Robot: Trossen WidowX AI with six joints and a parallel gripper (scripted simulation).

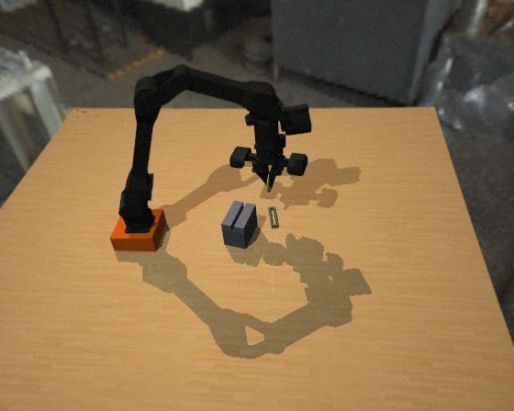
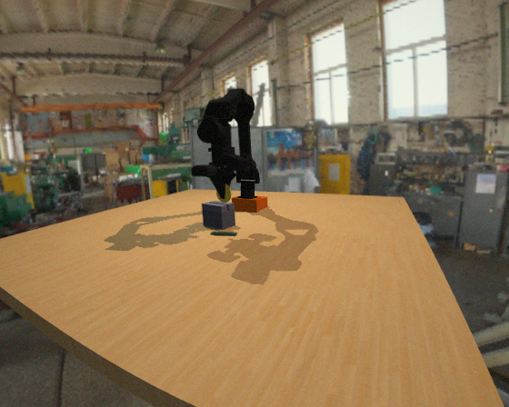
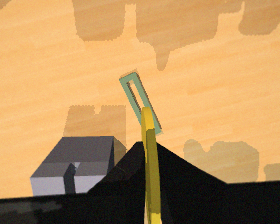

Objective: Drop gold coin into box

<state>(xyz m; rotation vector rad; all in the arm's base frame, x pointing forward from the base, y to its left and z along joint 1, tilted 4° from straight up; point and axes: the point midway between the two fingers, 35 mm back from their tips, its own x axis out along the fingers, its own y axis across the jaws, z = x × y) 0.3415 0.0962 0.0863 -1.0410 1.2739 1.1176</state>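
Top view: a black six-joint arm (image 1: pixel 162 105) rises from an orange rectangular base block (image 1: pixel 139 235) on a light wooden table (image 1: pixel 396 275) and arches over to a black parallel-jaw gripper (image 1: pixel 268 176) pointing straight down. Its fingers are closed on a thin gold coin (image 1: pixel 269 183), held on edge and protruding below the fingertips, clear of the table. A closed grey box with a narrow slot in its lid (image 1: pixel 239 224) sits on the table at about 7 o'clock from the gripper. Just beside the box, at its 3 o'clock, lies a shallow dark-green rectangular holder (image 1: pixel 273 217), apart from the box and with nothing standing in it.

Exterior view: the gripper (image 2: pixel 223 193) hangs above the far top edge of the box (image 2: pixel 218 214), with the rounded lower rim of the coin (image 2: pixel 224 194) visible beneath the fingers. The holder (image 2: pixel 224 233) lies flat in front of the box.

Wrist view: the coin (image 3: pixel 151 165) appears edge-on as a yellow strip running up from 6 o'clock between the dark finger bodies. The holder (image 3: pixel 133 92) lies tilted beyond the coin's tip, toward 11 o'clock. The box (image 3: pixel 78 165) occupies the lower left at 8 o'clock, its slot facing upward.
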